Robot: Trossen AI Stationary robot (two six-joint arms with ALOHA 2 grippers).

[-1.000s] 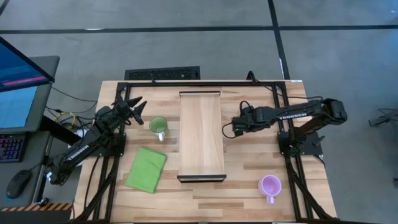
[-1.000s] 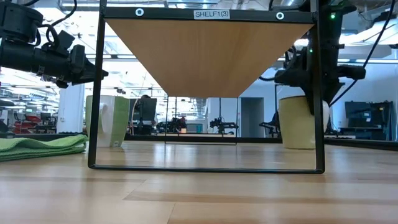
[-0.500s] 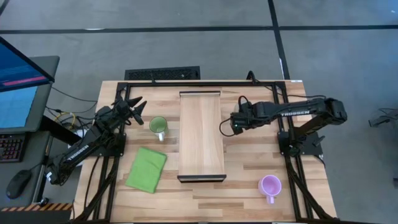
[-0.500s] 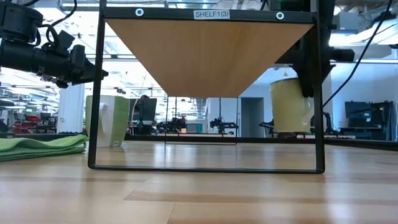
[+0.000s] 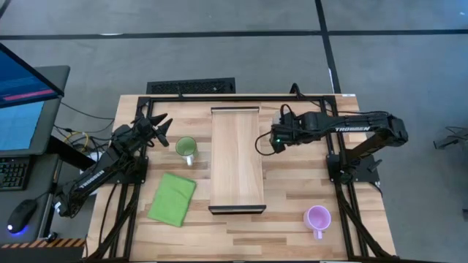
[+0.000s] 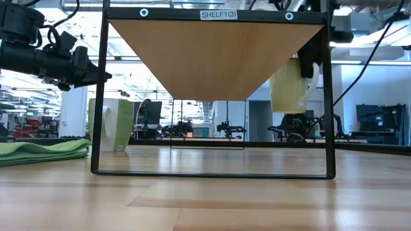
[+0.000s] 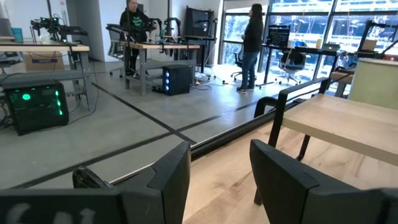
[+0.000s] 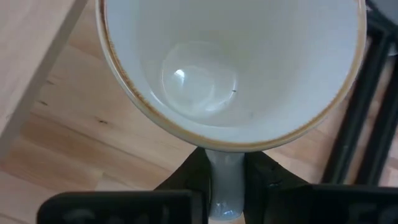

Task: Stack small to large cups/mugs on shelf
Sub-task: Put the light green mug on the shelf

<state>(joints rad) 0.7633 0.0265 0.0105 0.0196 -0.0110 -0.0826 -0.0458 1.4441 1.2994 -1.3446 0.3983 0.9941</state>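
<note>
My right gripper (image 5: 266, 142) is shut on the white mug (image 6: 290, 85), which hangs in the air beside the right edge of the shelf (image 5: 236, 157). The right wrist view looks down into the mug (image 8: 230, 62). The light green mug (image 5: 186, 148) stands on the table left of the shelf. The light purple mug (image 5: 317, 218) stands at the near right. My left gripper (image 5: 162, 125) is open and empty, in the air just beyond the green mug. My right gripper pinches the white mug's side handle (image 8: 224, 180) between its two fingers. The fingers come from the table's right side, slanting steeply downward. The mug is lifted clear of the table, roughly upright with its mouth up, at about shelf-board height.
A folded green cloth (image 5: 172, 198) lies on the table near the left of the shelf. The shelf's dark end frame (image 6: 329, 96) stands close to the lifted mug. Bare tabletop (image 5: 292, 183) lies between the shelf and the purple mug.
My right gripper has risen with the white mug, lifting it off the table to about shelf-board height, and has moved a little toward the shelf and the table's far edge. The mug has stayed upright in the hold.
</note>
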